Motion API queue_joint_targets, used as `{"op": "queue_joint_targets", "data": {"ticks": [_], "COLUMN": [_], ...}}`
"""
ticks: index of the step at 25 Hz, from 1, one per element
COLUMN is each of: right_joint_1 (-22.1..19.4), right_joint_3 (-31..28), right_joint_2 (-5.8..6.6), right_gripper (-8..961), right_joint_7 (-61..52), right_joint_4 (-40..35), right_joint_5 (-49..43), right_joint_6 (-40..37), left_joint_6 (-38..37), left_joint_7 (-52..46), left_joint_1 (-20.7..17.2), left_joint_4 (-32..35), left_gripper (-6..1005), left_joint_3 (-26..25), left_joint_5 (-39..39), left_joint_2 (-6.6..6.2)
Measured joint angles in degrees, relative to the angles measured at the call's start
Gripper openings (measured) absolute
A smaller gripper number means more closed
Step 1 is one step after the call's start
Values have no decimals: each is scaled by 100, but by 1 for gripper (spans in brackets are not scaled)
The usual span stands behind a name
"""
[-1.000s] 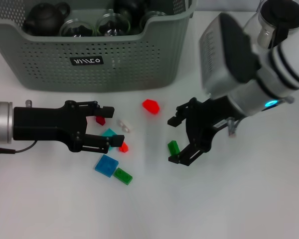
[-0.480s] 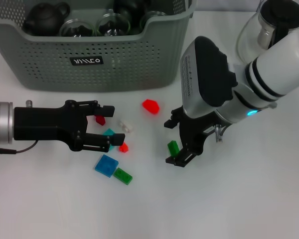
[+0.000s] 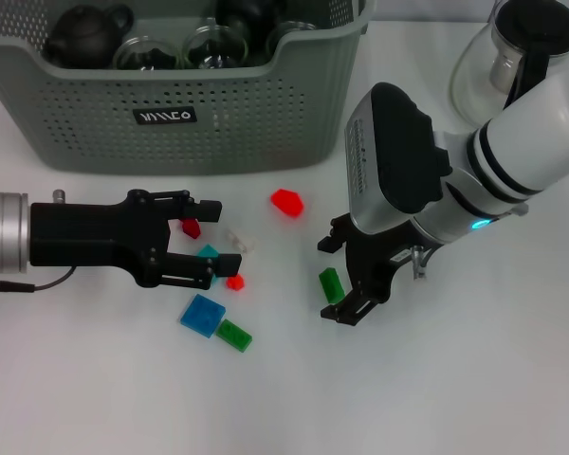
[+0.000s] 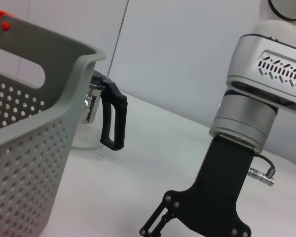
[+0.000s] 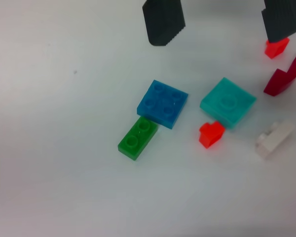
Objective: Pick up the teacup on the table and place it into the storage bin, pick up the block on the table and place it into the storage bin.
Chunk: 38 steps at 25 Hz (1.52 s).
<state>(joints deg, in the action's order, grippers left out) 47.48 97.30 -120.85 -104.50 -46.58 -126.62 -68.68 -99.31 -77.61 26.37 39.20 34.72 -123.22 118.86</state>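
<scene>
The grey-green storage bin [image 3: 171, 114] stands at the back left and holds a dark teapot and several glass teacups [image 3: 209, 43]. I see no teacup on the table. My right gripper [image 3: 334, 277] is open, low over the table, with its fingers on either side of a green block [image 3: 330, 285]. My left gripper [image 3: 223, 235] is open and level, over a cluster of small blocks. A dark red block [image 3: 191, 227] lies between its fingers. Its fingertips [image 5: 163, 19] show in the right wrist view.
Loose blocks lie near the left gripper: blue [image 5: 163, 102], green [image 5: 137, 138], teal [image 5: 228, 102], small orange-red [image 5: 211, 133], white [image 5: 274, 139]. A red block [image 3: 286, 202] lies before the bin. A glass carafe with a black handle [image 3: 512, 47] stands at the back right.
My right arm has swung in and turned at the wrist, and its gripper has settled lower around the green block. The left gripper has hardly moved.
</scene>
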Motion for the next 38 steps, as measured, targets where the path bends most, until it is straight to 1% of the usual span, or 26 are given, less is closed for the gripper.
{"op": "queue_joint_targets", "data": {"ticks": [10,15,25,32,35,37,38], "right_joint_1": [-1,23,32,132,143,120,106], "right_joint_3": [13,44,79,62,28,8,-44], "right_joint_2": [0,-7,-8,-8,-6,18,34], "right_gripper": [797,673,608,562,486,436,440], "right_joint_7": [1,0,-44,-118,-135,-140,-156], "right_joint_4": [78,131,132,270,292,240,184], "right_joint_5": [-3,-3,67,89,97,141,165], "right_joint_6": [52,99,169,94,41,-9,-42], "left_joint_6": [12,18,-5,-20,-31,-41,-47], "left_joint_7": [0,-1,-8,-9,-9,-9,-9], "left_joint_1": [-14,-22,-54,-54,-54,-55,-57], "left_joint_4": [-8,-9,-9,-9,-9,-9,-8], "left_gripper": [860,860,859,859,859,859,859], "left_joint_3": [0,1,0,0,-37,-74,-80], "left_joint_5": [0,0,0,0,0,0,0], "left_joint_2": [34,36,32,31,31,31,31]}}
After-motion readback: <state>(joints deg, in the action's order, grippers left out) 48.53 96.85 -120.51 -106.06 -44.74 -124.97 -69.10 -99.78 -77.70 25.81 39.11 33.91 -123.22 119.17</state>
